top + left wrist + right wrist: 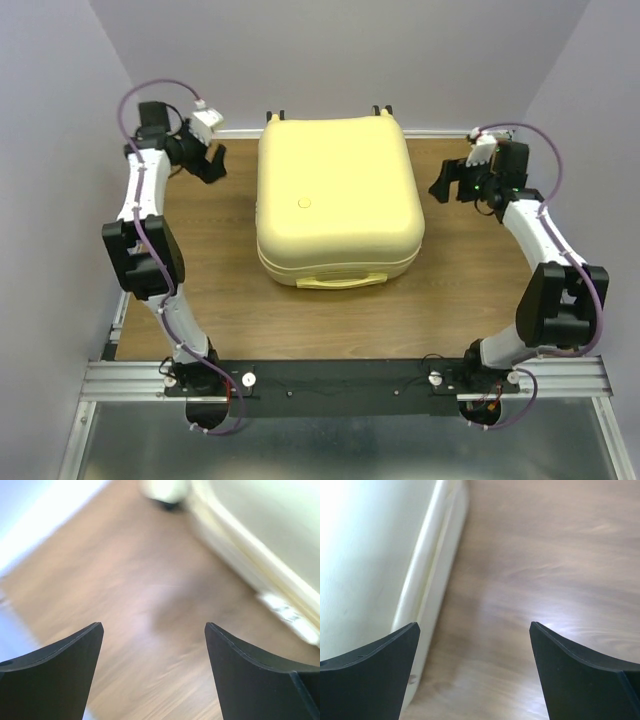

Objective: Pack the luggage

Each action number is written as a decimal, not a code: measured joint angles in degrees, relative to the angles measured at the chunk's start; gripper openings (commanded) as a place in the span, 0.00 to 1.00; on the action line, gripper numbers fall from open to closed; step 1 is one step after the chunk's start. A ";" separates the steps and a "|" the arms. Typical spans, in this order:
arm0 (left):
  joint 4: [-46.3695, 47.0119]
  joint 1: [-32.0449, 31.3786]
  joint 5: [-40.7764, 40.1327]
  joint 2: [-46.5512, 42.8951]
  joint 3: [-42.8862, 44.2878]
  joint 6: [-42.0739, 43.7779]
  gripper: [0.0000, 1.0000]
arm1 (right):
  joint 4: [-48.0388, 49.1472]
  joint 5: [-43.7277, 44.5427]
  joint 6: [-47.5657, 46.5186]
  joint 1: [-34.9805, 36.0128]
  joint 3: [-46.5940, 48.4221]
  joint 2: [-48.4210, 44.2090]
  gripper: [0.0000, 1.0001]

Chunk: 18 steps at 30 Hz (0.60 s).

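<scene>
The luggage [335, 195] is a large pale-yellow hard-shell suitcase lying flat and closed in the middle of the wooden table [230, 290], its handle toward the near side and its wheels toward the back wall. My left gripper [210, 163] hovers to its left near the back, open with nothing between its fingers. In the left wrist view the luggage side [260, 535] runs along the right. My right gripper [450, 183] hangs just off the luggage's right side, open and empty. The right wrist view has the luggage shell [375, 565] at left.
Pale walls close in the table at the back and both sides. A metal rail [340, 380] carrying both arm bases runs along the near edge. Bare wood [545, 570] lies beneath the right gripper.
</scene>
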 measured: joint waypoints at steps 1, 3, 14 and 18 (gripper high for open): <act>0.28 1.46 -1.25 -0.85 2.36 -1.95 0.92 | 0.07 0.28 0.20 -1.18 0.94 -0.37 1.00; 0.57 4.33 -3.52 -3.17 6.16 -5.68 0.92 | 0.04 1.25 0.74 -3.23 2.89 -1.55 1.00; 5.66 6.27 -9.53 -31.19 -6.56 -16.04 0.93 | -1.97 5.70 8.83 -4.74 5.49 -14.40 1.00; 6.80 6.29 -10.29 -39.80 -17.16 -17.70 0.93 | -3.76 6.05 10.91 -4.74 0.52 -21.62 1.00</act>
